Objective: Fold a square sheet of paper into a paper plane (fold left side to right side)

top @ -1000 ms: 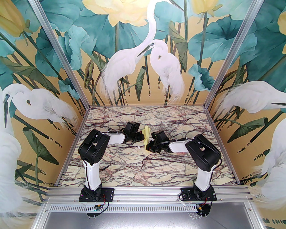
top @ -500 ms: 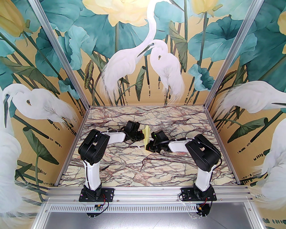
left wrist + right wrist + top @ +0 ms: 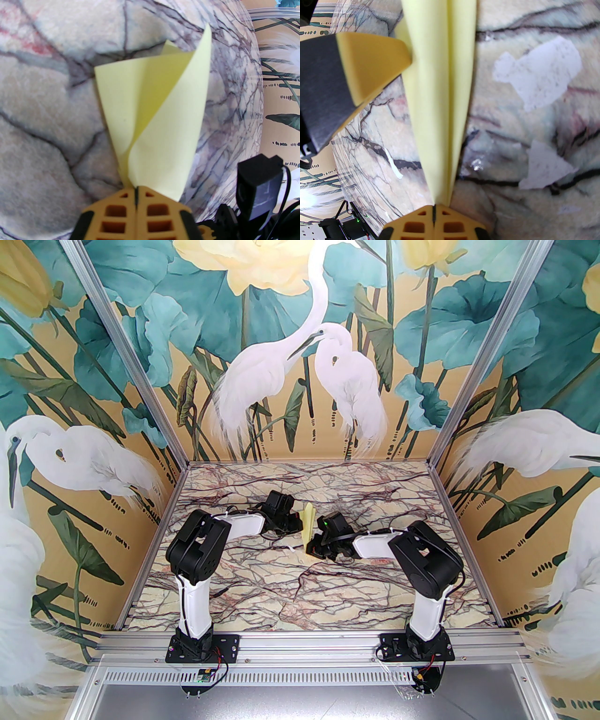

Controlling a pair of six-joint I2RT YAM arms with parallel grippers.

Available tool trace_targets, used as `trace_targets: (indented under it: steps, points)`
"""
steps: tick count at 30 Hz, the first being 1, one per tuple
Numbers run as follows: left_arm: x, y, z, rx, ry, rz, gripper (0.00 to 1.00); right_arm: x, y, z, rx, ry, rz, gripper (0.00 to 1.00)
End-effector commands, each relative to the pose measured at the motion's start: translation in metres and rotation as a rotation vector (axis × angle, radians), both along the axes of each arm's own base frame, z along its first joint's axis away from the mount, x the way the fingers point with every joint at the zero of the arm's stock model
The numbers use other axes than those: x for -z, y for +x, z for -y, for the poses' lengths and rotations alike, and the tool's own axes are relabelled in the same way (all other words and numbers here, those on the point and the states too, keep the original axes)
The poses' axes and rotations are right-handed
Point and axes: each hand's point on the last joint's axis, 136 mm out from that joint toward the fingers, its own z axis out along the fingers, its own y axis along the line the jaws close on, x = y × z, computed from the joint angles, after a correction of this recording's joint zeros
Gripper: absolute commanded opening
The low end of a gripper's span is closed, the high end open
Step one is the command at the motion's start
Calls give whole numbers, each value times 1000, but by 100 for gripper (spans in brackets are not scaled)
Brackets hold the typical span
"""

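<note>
The left gripper (image 3: pixel 136 189) is gripping the far part of the paper plane (image 3: pixel 159 117) from the plane's left side, jaws closed flat on the paper. Over the last second it is shifting slightly away from the arm bases, carrying that part along. The paper plane is being held up between both grippers over the mid table (image 3: pixel 281 587), its flaps curling open. At the plane's near end, the right gripper (image 3: pixel 434 207) is pinching the centre ridge, jaws closed, and is barely moving. This small adjustment suggests the folding is largely complete and the ridge is being straightened. White scraps (image 3: pixel 539 72) are lying right of the plane.
</note>
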Motion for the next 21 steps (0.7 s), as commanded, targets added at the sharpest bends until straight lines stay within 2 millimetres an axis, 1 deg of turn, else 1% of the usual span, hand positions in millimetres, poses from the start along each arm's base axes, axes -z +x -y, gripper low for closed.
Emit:
trace_targets:
  steps: [1, 7, 8, 10, 13, 17, 19, 21]
  points:
    - [11, 9, -4, -14, 33, 12, 1, 23, -10, 19, 14, -103, -50, 0]
    - [17, 8, -5, -15, 37, 5, 2, 6, -6, 12, -7, -73, -14, 0]
    - [18, 7, -5, -14, 41, 3, 2, 4, -5, 11, -12, -68, -9, 2]
    - [21, 6, -6, -17, 46, -2, 2, -4, -3, 9, -17, -60, 5, 3]
    - [26, 4, -7, -17, 52, -12, 1, -24, 6, 5, -20, -49, 52, 5]
    - [26, 3, -6, -13, 52, -13, 1, -44, 20, -1, -29, -28, 96, 4]
    - [26, 3, -5, -11, 50, -11, 1, -47, 28, -3, -22, -22, 97, 3]
    - [25, 3, -5, -12, 49, -11, 1, -44, 37, -5, -23, -25, 93, 2]
